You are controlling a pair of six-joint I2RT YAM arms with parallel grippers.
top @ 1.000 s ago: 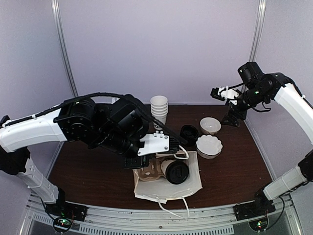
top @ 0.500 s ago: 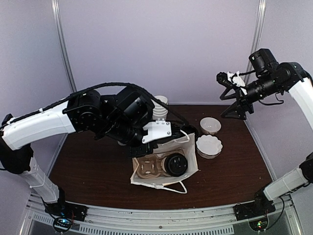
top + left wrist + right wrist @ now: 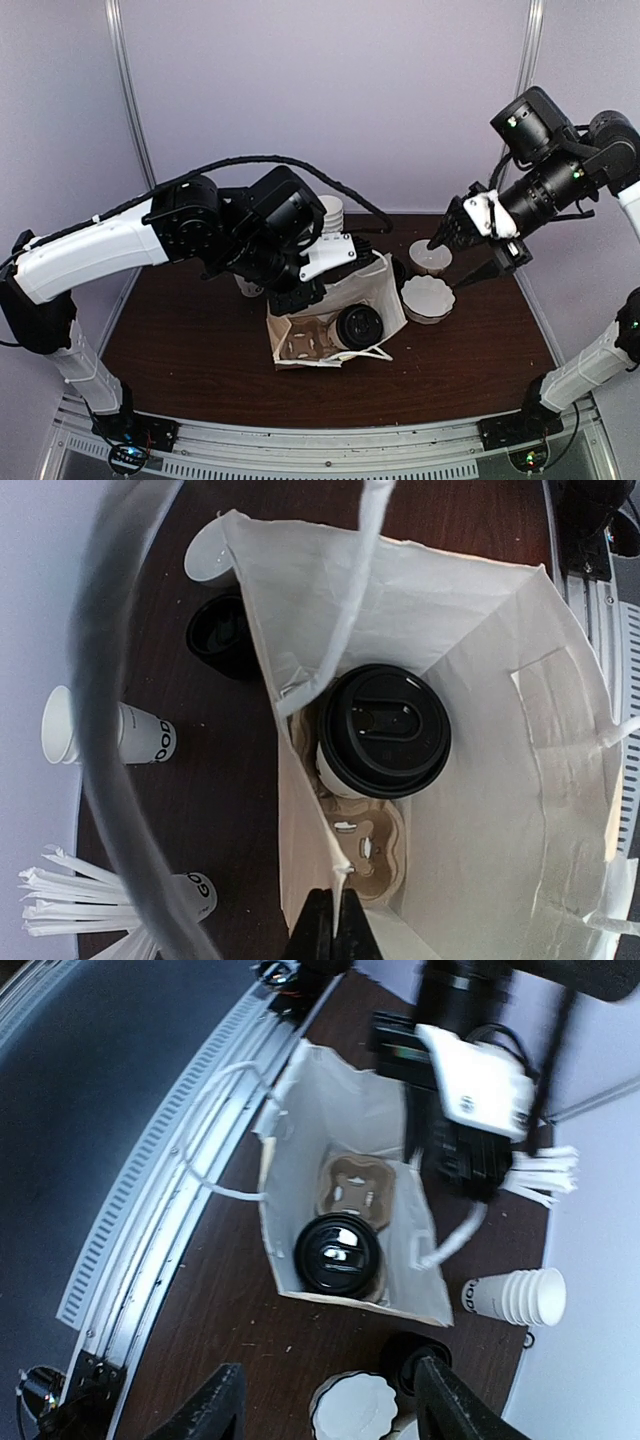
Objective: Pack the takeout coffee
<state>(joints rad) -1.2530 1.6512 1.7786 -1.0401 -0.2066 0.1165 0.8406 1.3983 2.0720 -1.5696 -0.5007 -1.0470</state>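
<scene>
The takeout coffee stands roughly upright inside the paper bag, its long axis running toward the bag's mouth, black lid uppermost. The left fingers pinch the bag's rim. The right fingers are spread wide and empty, clear of the bag.

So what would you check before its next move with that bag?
1. The black lid sits on the cup: ok.
2. The cup is seated in the cardboard carrier inside the bag: ok.
3. The left tool is shut on the bag's edge: ok.
4. The right tool is open, empty and clear of the bag: ok.
5. The bag stands level: no.
</scene>
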